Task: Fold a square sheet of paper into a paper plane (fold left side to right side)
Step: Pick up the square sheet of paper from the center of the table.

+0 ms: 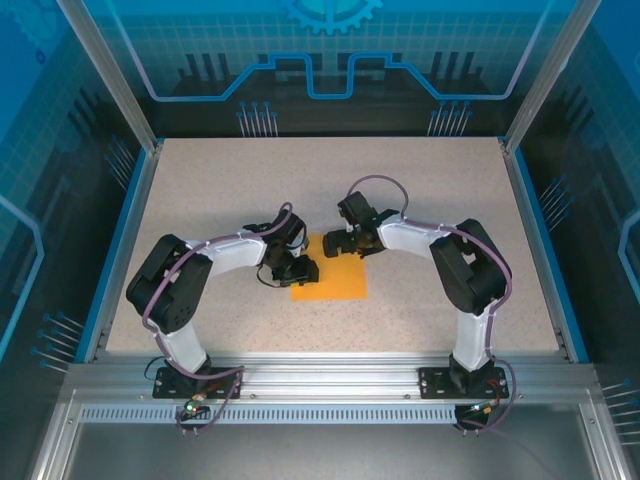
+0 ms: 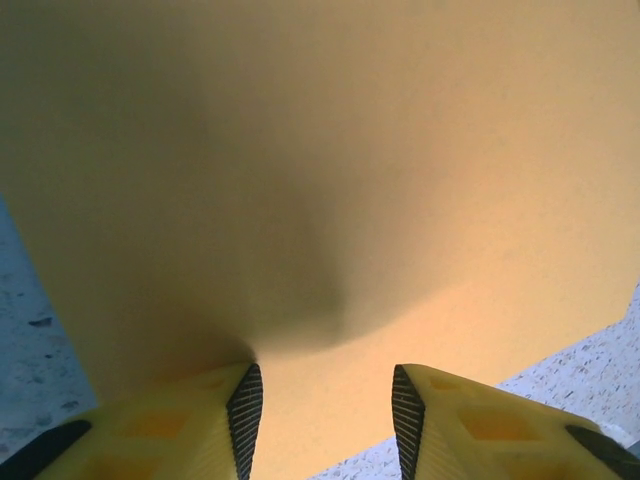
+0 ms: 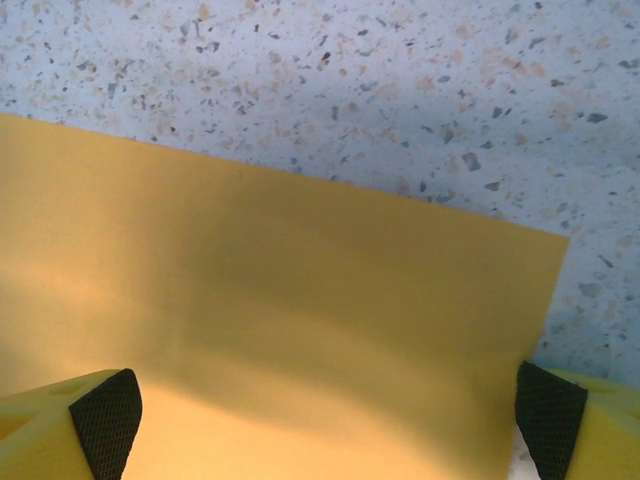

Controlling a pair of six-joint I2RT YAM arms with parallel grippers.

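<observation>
The square sheet of paper (image 1: 337, 280) lies flat on the speckled table, bright orange and unfolded. My left gripper (image 1: 300, 271) sits low over its left edge. In the left wrist view the sheet (image 2: 350, 200) spreads under the left gripper (image 2: 325, 385), whose yellow fingers (image 2: 245, 410) stand partly apart with nothing pinched; a shadow falls on the paper just ahead. My right gripper (image 1: 342, 243) hovers at the sheet's far edge. In the right wrist view the right gripper (image 3: 328, 400) is wide open above the sheet (image 3: 280, 320), straddling most of its width.
The speckled tabletop (image 1: 430, 200) extends on all sides of the sheet, bounded by blue side rails (image 1: 535, 240) and an aluminium frame at the near edge (image 1: 330, 385). Both arms bend inward toward the middle. Bare table (image 3: 400, 90) lies beyond the sheet's far edge.
</observation>
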